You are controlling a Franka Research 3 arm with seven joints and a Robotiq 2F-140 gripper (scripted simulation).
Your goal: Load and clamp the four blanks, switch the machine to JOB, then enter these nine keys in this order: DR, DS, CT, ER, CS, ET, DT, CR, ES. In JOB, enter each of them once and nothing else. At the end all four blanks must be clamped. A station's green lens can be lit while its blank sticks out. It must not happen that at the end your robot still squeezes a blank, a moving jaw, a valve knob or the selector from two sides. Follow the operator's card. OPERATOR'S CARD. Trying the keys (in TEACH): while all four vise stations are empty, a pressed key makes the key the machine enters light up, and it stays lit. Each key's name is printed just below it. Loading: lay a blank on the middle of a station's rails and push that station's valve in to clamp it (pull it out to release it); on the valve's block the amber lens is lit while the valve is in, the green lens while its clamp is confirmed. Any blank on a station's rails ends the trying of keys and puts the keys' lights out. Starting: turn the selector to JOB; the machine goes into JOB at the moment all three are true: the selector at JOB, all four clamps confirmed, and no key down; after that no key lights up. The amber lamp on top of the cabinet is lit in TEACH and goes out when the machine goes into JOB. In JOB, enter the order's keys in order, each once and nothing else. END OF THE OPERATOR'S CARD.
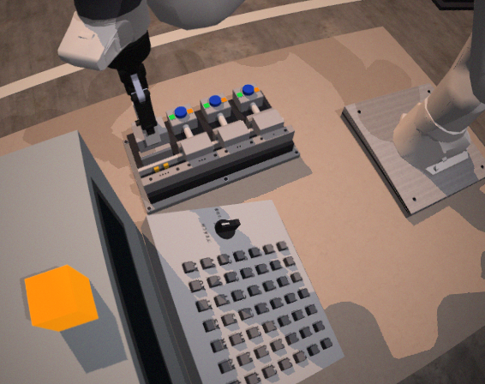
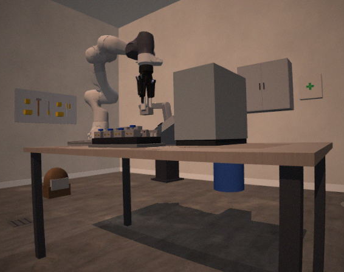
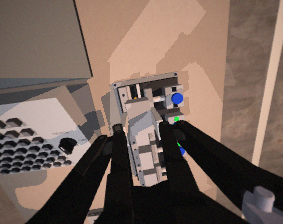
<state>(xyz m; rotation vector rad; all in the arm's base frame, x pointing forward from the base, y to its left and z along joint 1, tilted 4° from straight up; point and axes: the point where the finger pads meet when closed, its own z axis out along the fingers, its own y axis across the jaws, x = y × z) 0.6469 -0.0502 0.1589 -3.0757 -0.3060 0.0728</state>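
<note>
Tan surface [image 1: 398, 274] [image 2: 173, 152] [image 3: 99, 30] — tool [image 1: 149, 130] [image 2: 147, 100] [image 3: 139, 116] open and empty, upper left in top view, held above the vise bank [image 1: 227, 177] [image 2: 126, 141] [image 3: 147, 79]. Amber lamp [image 1: 60, 297] lit, lower left.

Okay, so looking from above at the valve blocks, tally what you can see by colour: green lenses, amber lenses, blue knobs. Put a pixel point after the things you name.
Green lenses [image 1: 171, 117] [image 3: 176, 119]: 3
Amber lenses [image 1: 189, 111]: 3
Blue knobs [image 1: 181, 112] [image 2: 132, 125] [image 3: 177, 98]: 3
Total: 9
The leftmost station's block is partly covered, so its parts are uncounted.
</note>
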